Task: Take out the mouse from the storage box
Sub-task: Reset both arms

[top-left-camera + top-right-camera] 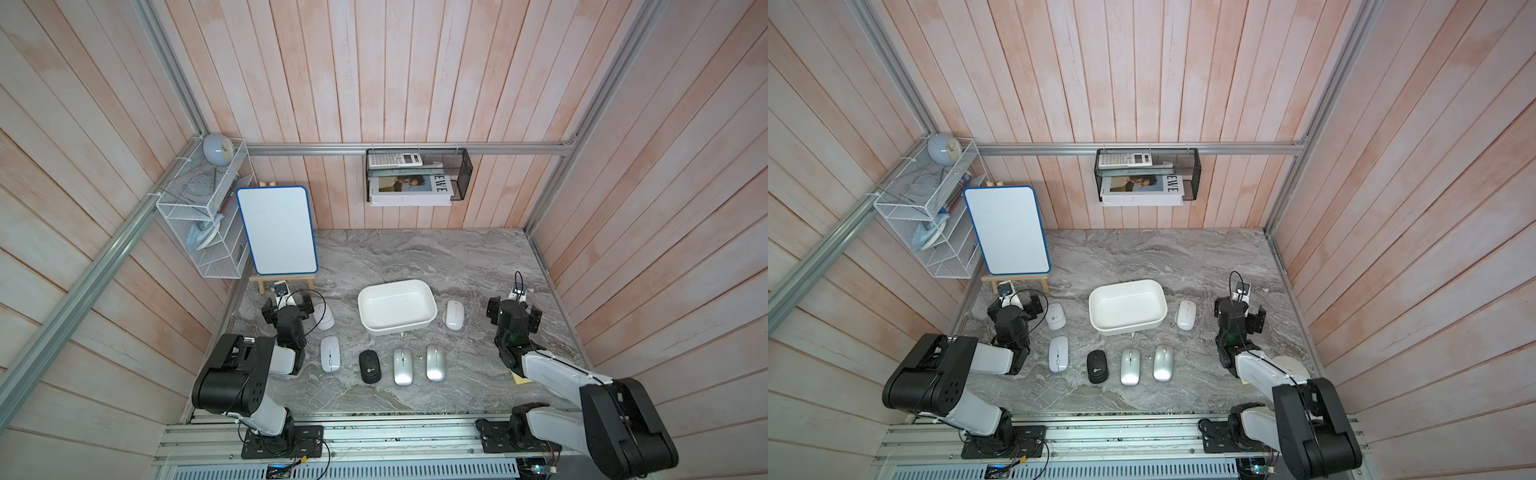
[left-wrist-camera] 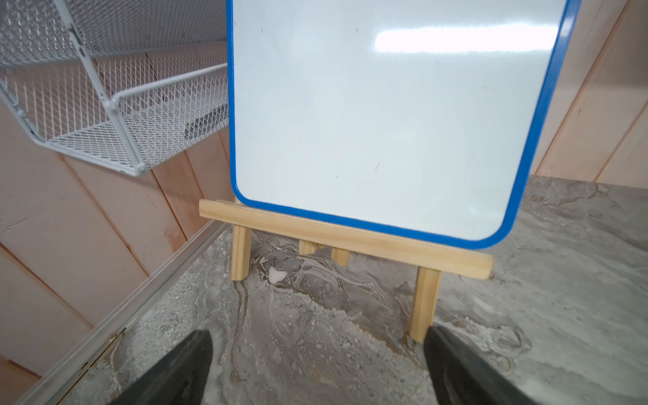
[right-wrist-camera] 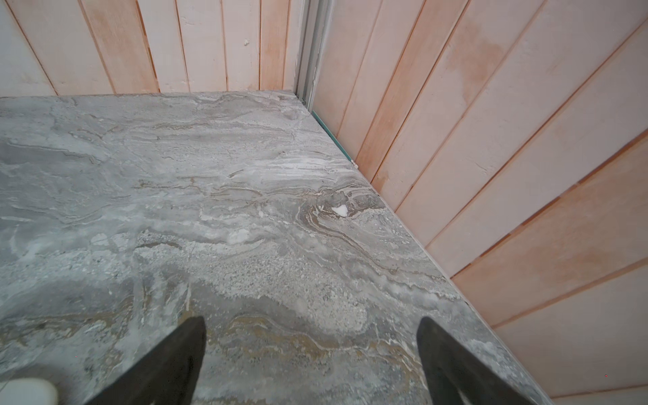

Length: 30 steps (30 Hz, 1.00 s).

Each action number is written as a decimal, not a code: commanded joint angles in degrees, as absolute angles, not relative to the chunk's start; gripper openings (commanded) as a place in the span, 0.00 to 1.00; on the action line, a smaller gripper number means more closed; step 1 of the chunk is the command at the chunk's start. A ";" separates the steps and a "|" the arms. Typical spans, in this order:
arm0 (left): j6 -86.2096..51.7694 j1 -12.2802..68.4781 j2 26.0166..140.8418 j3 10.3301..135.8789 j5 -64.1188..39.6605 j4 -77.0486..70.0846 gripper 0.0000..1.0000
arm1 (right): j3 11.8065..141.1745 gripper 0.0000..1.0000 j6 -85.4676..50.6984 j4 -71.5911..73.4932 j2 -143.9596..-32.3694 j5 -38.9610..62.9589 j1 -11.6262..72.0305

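A grey marbled tabletop (image 1: 415,257) sits boxed in by pale pink plank walls (image 1: 374,83), with the white storage box (image 1: 397,308) at its centre holding nothing and six mice lying outside it from 9 through 6 to 3 o'clock. A blue-rimmed whiteboard (image 1: 277,230) on a wooden easel (image 2: 345,238) stands at 10 o'clock. The left gripper (image 2: 317,368) at 9 o'clock and the right gripper (image 3: 312,364) at 3 o'clock both hover low, jaws spread wide, holding nothing.

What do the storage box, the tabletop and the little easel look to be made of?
Storage box: apparently white plastic, smooth and slightly glossy, judging by its thick rounded rim and soft highlights. Tabletop: grey veined marble look with brown streaks; real stone or printed laminate cannot be told. Easel: pale unfinished wood, with visible grain and square-cut slats.
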<state>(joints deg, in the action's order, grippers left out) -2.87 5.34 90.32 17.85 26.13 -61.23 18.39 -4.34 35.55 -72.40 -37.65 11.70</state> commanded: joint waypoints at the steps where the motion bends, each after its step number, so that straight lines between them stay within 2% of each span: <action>1: -3.90 4.92 89.83 19.06 27.69 -58.76 1.00 | 15.46 0.98 0.90 54.10 -77.41 -37.20 11.40; 9: -3.68 4.92 90.11 19.47 27.67 -58.50 1.00 | 15.99 0.98 1.02 68.23 -91.84 -27.62 8.93; 13: -3.70 4.90 90.09 19.51 27.68 -58.50 1.00 | 19.60 0.98 -0.37 57.98 -89.87 -26.38 7.90; 30: -4.61 3.96 90.00 20.66 26.46 -55.81 1.00 | 19.78 0.98 -1.23 58.35 -90.43 -27.61 7.56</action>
<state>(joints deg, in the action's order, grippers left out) -3.51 4.75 90.32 19.31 27.22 -57.41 19.27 -0.40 58.67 -90.83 -27.97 7.77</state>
